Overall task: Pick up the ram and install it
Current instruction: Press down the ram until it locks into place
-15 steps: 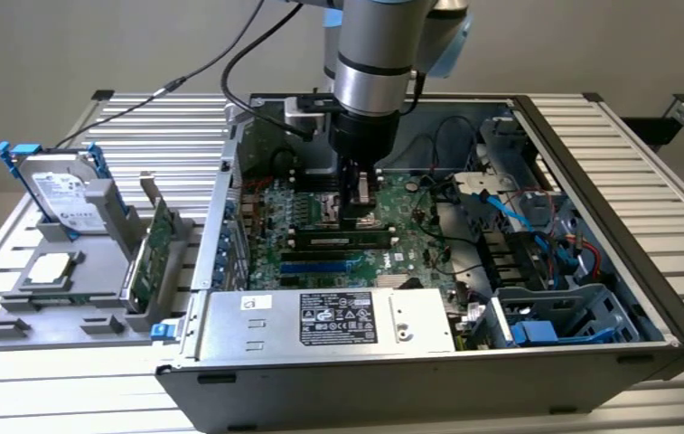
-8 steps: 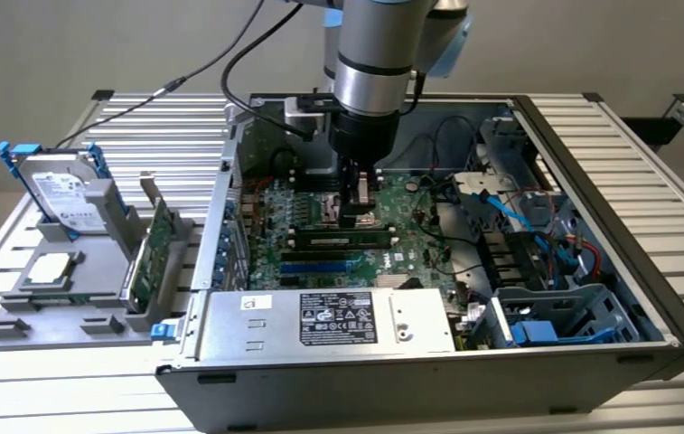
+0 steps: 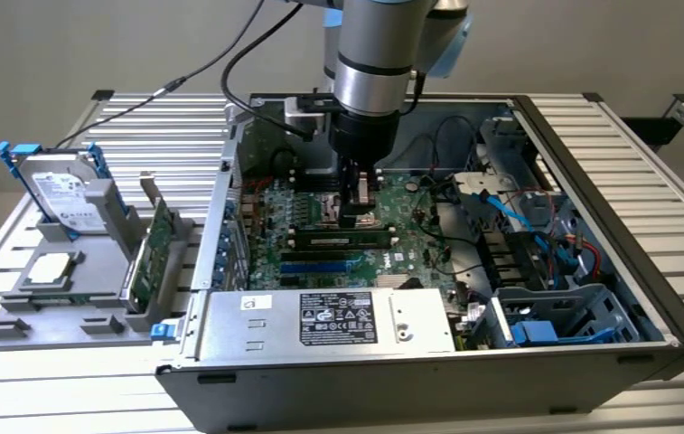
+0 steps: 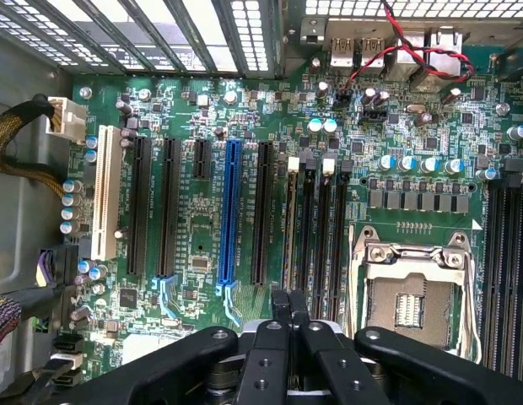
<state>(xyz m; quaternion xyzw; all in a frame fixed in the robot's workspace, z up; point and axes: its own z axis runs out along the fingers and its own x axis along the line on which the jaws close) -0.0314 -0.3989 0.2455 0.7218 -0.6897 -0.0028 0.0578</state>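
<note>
Jaws (image 3: 362,215) pressed together, tips just above the ram (image 3: 342,240) lying along its slot on the motherboard (image 4: 202,110). Uneven pressing could leave 1 end unlatched.

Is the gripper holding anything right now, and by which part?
Nothing appears held: the gripper is shut with nothing between its tips, just above the ram lying along a slot of the motherboard.
</note>
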